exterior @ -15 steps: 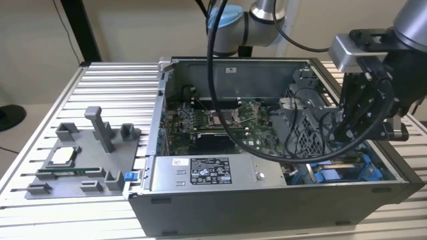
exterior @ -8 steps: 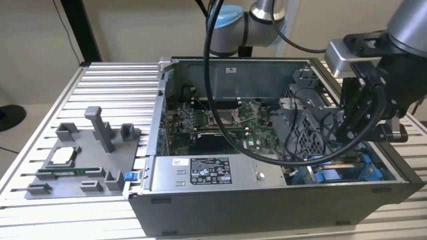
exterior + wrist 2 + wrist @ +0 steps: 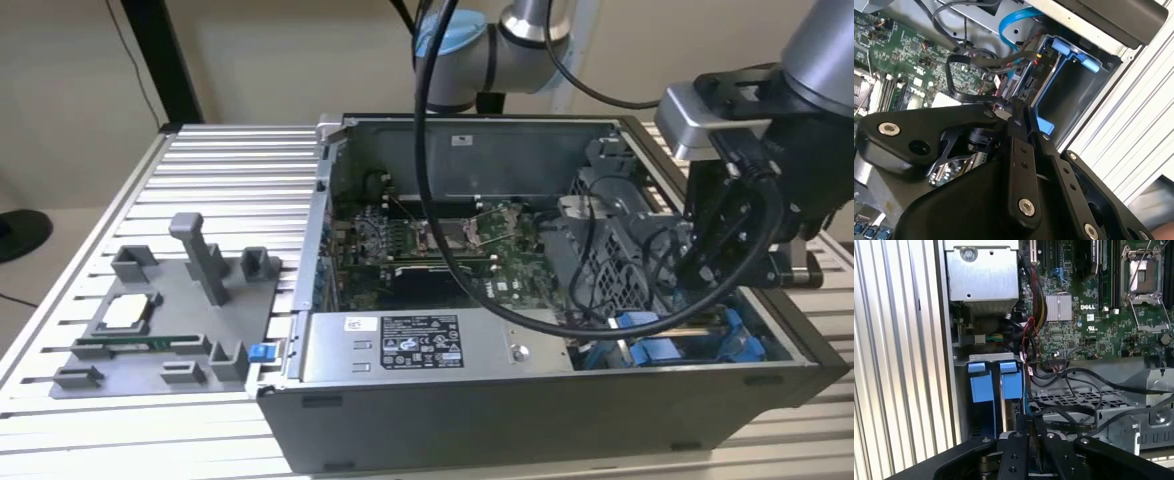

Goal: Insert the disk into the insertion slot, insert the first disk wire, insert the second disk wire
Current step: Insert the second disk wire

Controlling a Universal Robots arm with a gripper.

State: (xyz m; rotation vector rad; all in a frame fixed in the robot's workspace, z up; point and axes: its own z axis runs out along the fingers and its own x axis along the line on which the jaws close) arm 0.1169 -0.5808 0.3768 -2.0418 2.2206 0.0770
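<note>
Standing on edge lengthwise in the insertion slot (image 3: pixel 985 390), the disk (image 3: pixel 1013 412); hand (image 3: pixel 1021 112) nearly closed, grip unclear.

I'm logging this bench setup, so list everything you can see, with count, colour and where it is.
Computer case: one, grey, open on the slatted table.
Motherboard: one, green, on the case floor.
Power-supply box: one, grey with a label, along the case's near wall.
Perforated metal cage: one, grey, beside the motherboard.
Insertion slot: one, dark grey with blue tabs, in the case corner.
Disk: one, in a blue frame, standing edgewise in the slot.
Black wires: several, draped over the cage.
Parts fixture: one, grey, on the table at the exterior view's left.
Table: one, silver, slatted.
Gripper: one, black, at the disk's edge.
</note>
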